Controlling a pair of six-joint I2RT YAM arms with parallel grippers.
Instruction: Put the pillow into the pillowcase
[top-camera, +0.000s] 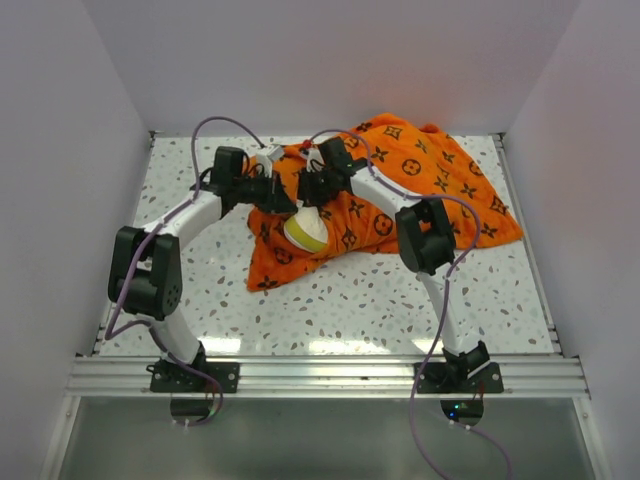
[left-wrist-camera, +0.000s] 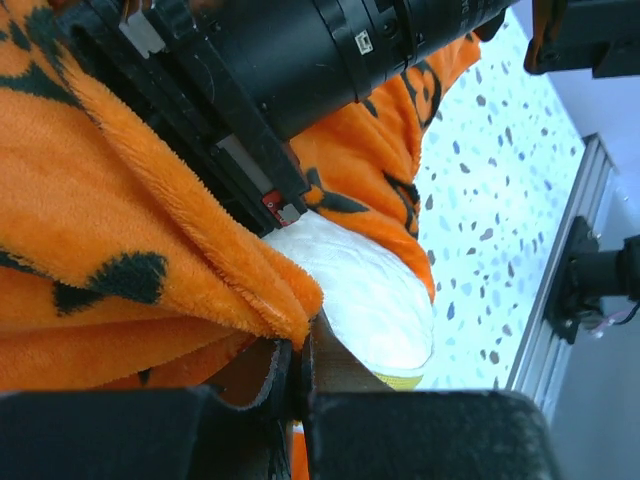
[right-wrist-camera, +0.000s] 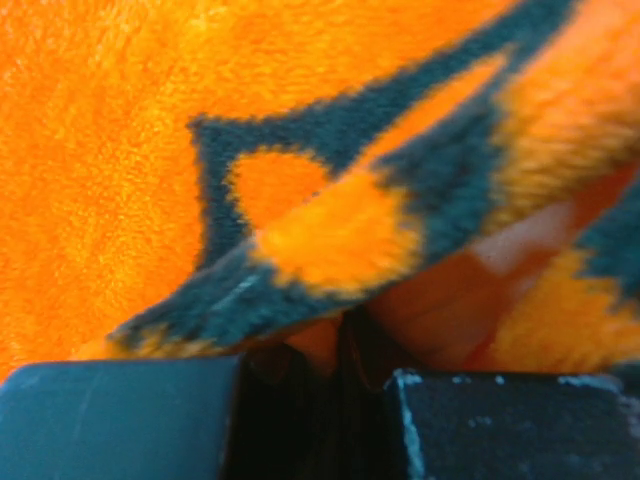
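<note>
While both arms reach in over it, the speckled white table (top-camera: 400, 300) carries the orange monogram pillowcase (top-camera: 430, 180), which is spread from table centre out toward 2 o'clock. One corner trails toward 7 o'clock.

The pillow (top-camera: 305, 232) is only partly inside. Its cream end with the yellow band sticks out of the case mouth toward 6 o'clock, near table centre. The rest is under orange fabric. In the left wrist view the white textured face sits just beside the pinched hem, with case cloth above and around it.

Left gripper (left-wrist-camera: 297, 375): jaws are pressed nearly together on a fold of the pillowcase edge at the mouth's 9 o'clock side. Cloth is clamped between the fingers.

Right gripper (right-wrist-camera: 335, 400): at the mouth's 12 o'clock side, jaws are close together with only a narrow dark gap. A brown-edged flap of the pillowcase runs down into that gap, so it has hold of the fabric. How deep the bite goes can't be told from the pictures.
</note>
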